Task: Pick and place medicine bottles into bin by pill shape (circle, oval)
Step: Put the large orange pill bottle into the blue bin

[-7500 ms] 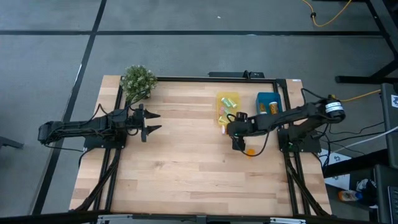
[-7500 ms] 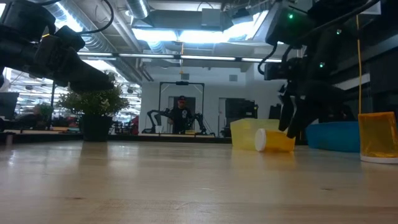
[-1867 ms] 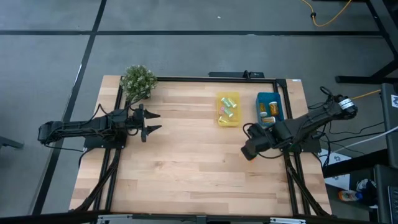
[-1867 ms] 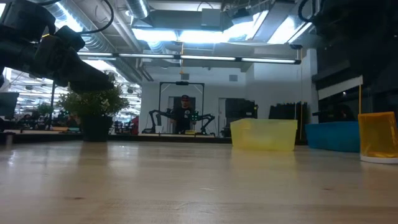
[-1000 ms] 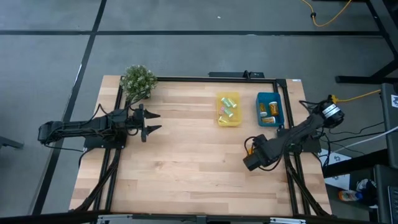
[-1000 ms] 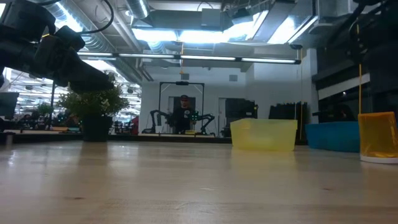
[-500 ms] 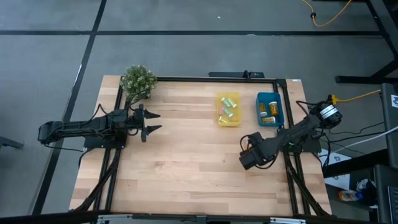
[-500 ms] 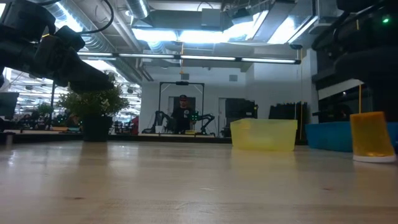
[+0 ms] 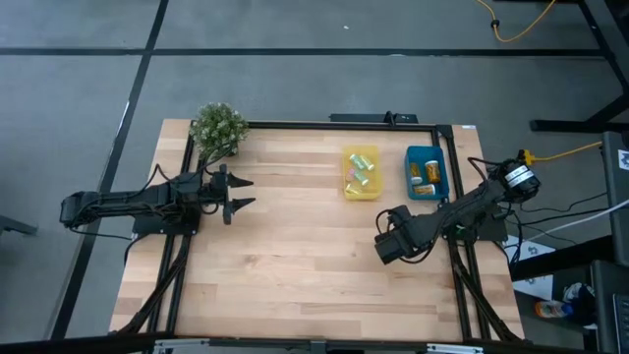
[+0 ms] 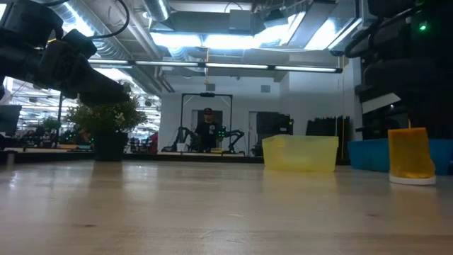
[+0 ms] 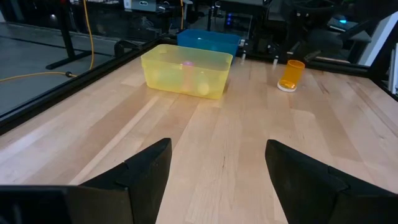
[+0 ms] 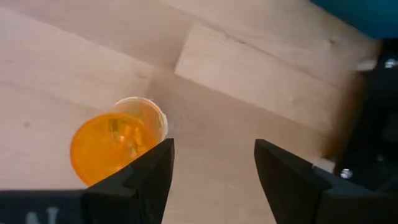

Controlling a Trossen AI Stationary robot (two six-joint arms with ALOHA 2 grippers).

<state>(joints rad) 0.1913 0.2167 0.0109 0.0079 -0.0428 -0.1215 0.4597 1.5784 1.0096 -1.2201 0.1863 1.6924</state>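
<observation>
The table (image 9: 295, 256) carries the yellow bin (image 9: 360, 173) and blue bin (image 9: 426, 172) at its far side. The right gripper (image 12: 211, 163), jaws spread and empty, hangs above an orange bottle (image 12: 117, 146) standing cap-down, axis vertical, just beside one finger. The left gripper (image 11: 217, 163) waits open, well apart.

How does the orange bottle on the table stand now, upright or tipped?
Upside down: the orange bottle stands vertically, white cap resting on the table.

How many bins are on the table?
2. The yellow bin and the blue bin sit side by side at the table's far edge, near the right arm. Both hold small bottles. No others show.
</observation>
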